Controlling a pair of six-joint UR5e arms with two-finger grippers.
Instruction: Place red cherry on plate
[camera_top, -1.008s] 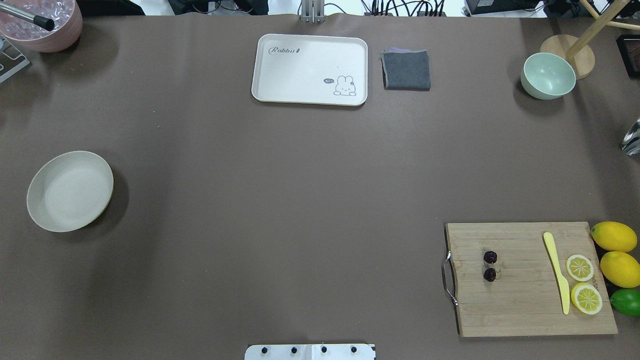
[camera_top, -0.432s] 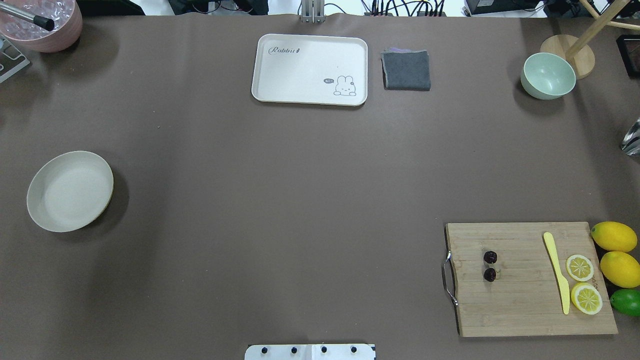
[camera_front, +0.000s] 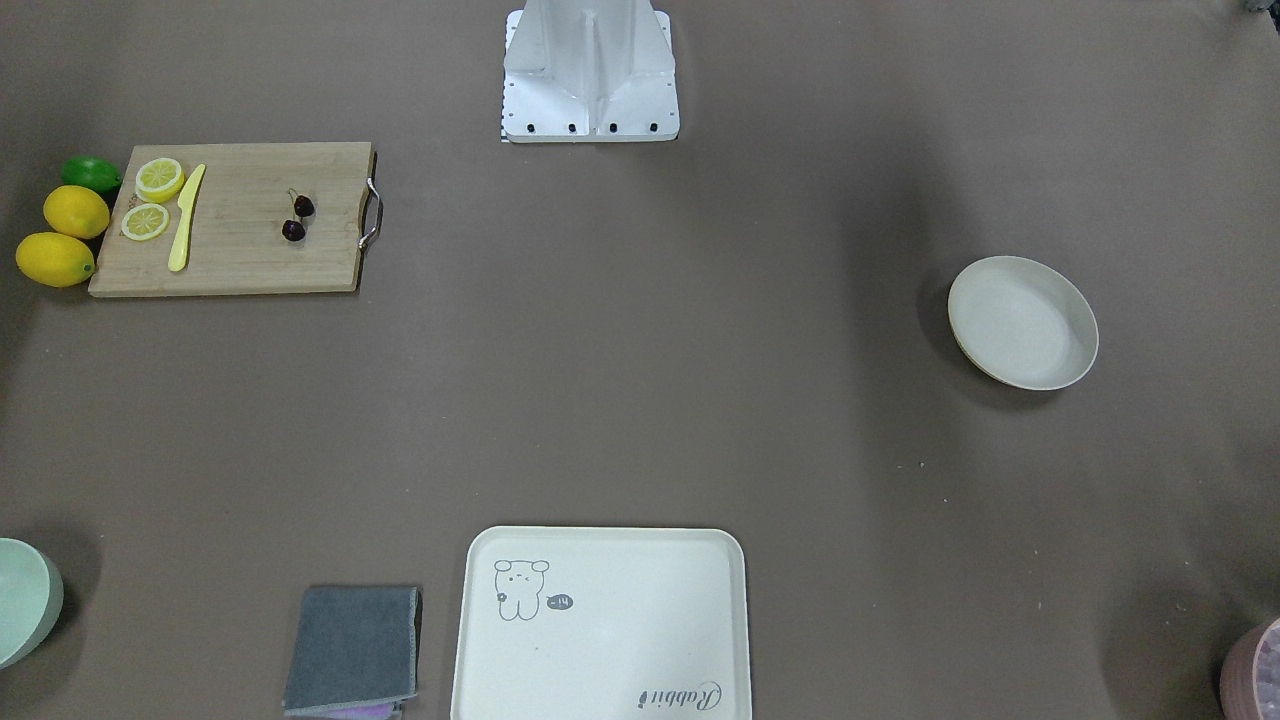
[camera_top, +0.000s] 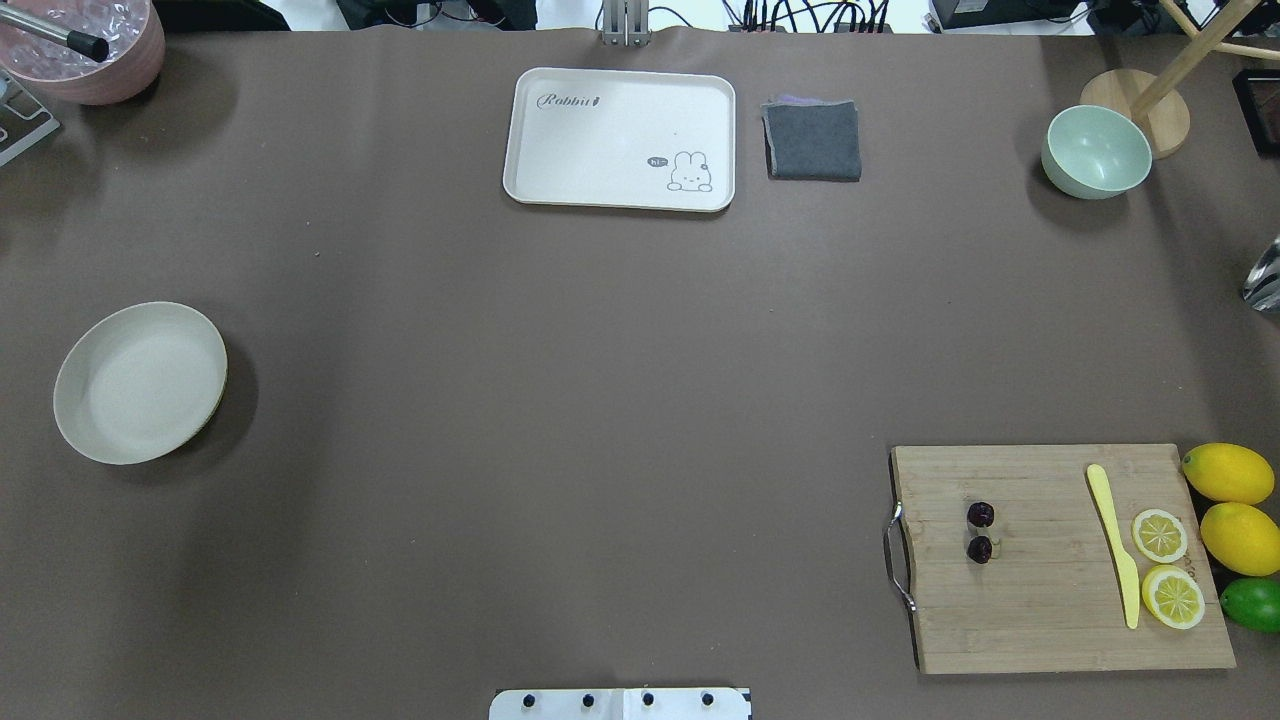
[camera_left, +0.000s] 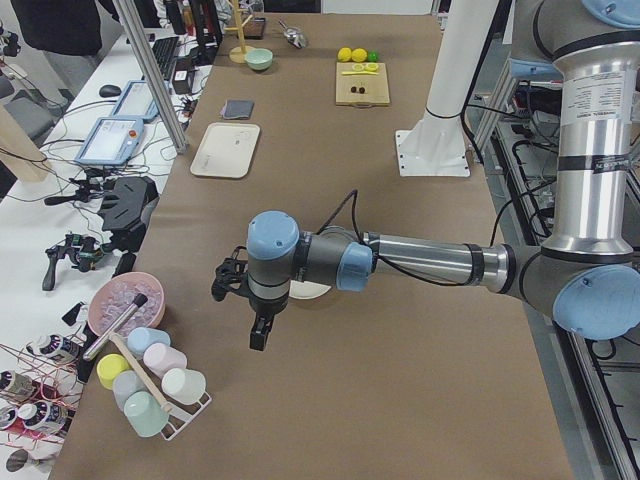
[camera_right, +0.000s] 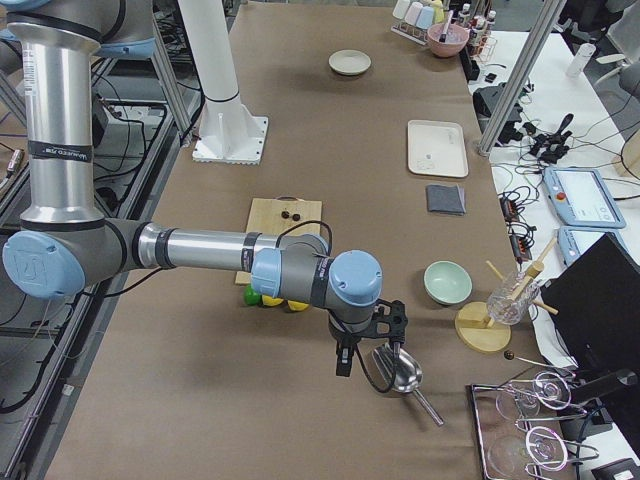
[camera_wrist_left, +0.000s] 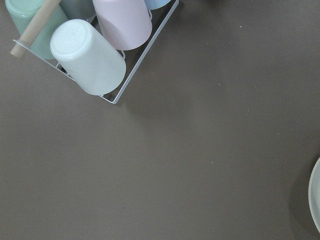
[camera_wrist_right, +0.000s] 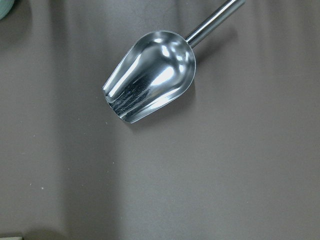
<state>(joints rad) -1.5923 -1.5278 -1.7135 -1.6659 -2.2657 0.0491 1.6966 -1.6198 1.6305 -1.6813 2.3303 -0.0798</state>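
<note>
Red cherry (camera_top: 980, 549) on cutting board (camera_top: 1040, 610), well apart from right claw (camera_right: 342, 365).

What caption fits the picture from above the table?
Two dark cherries sit on the cutting board, far from the empty plate.

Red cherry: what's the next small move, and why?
Probably swing the right pincer from above the metal scoop toward the red cherry on the cutting board: it lies on the robot's right, untouched, while the plate sits empty far to the left.
</note>
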